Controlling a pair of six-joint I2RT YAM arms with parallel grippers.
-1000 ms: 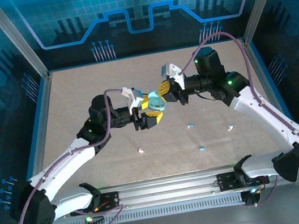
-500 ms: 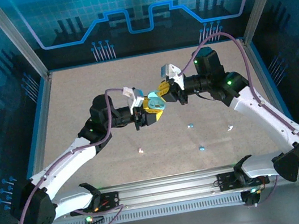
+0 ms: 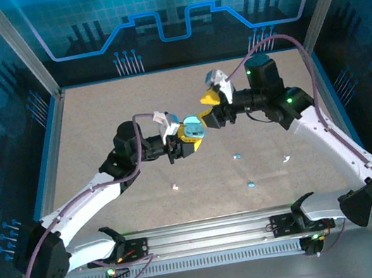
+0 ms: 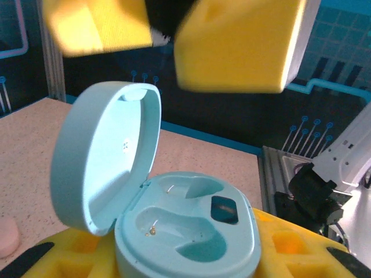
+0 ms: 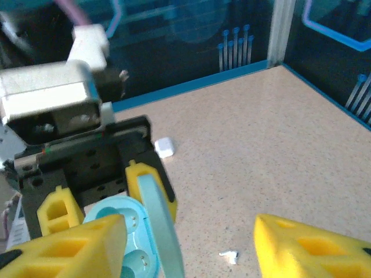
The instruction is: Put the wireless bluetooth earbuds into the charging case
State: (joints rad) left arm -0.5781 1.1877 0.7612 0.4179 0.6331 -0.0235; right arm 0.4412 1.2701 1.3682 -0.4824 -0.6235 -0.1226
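The earbuds (image 3: 237,155) are lying loose on the surface (image 3: 98,125), well apart from the open charging case (image 4: 185,231), which the left gripper (image 3: 187,139) is pinching. The right gripper (image 3: 209,106) is hovering spread beside the case, and its next move is probably fetching an earbud. The left wrist view is showing empty wells, while the overhead view is showing the scattered earbuds.

Right pincer (image 4: 165,35) blurred, edge-cropped

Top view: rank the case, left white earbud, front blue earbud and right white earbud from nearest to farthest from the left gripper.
1. The case, held in the left gripper.
2. The left white earbud, toward the front.
3. The front blue earbud, right of centre.
4. The right white earbud, farthest right.
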